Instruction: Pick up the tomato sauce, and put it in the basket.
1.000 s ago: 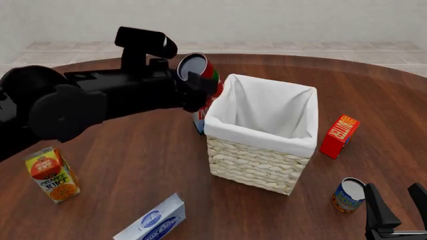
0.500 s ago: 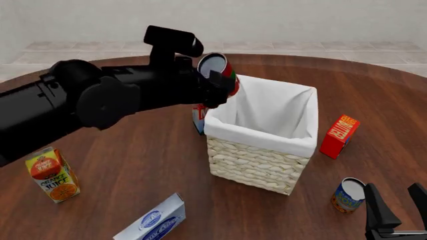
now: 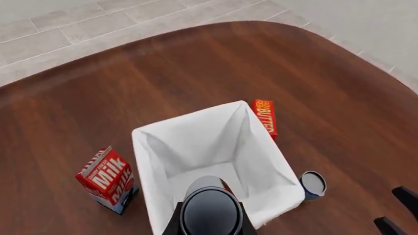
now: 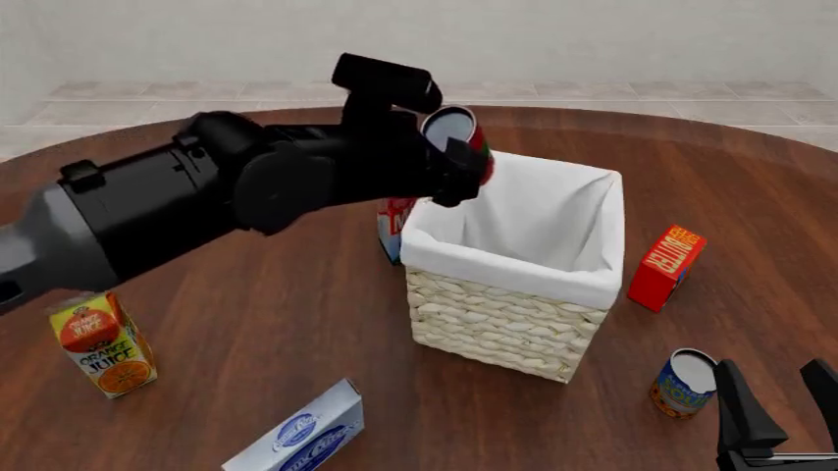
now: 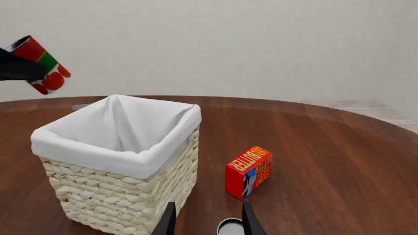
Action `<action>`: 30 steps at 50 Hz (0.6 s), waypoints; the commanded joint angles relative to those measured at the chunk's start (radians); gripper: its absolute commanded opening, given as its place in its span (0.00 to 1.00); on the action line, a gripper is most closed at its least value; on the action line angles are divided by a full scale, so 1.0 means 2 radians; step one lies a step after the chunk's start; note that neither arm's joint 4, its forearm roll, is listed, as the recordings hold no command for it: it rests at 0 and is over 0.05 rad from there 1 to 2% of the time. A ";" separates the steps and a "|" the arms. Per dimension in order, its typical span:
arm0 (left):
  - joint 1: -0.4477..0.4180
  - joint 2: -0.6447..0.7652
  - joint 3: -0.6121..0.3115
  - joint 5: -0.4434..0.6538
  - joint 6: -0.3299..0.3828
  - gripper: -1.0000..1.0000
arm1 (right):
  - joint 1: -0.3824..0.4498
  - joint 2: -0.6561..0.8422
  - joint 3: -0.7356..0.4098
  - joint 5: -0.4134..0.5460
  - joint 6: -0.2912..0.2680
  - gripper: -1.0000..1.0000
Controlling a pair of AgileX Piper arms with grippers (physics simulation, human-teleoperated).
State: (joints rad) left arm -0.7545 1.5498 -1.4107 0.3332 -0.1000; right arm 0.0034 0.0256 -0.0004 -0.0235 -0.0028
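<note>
The left gripper clamps the tomato sauce above the basket rim's ten o'clock corner, mid-carry, so next I'd centre it, then release; the right gripper idles, spread wide

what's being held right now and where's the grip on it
The left gripper holds the tomato sauce by its sides, tilted, above the basket rim. The right gripper is open and holds nothing.
</note>
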 commanded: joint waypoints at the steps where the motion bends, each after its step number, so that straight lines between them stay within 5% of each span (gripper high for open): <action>1: 0.000 0.032 -0.027 0.000 0.014 0.00 | 0.000 0.000 0.000 0.000 0.000 1.00; 30: -0.006 0.101 -0.095 0.015 0.037 0.00 | 0.000 0.000 0.000 0.000 0.000 1.00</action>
State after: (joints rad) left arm -0.7593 1.7075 -1.5473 0.3485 -0.0553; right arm 0.0033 0.0255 -0.0004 -0.0234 -0.0029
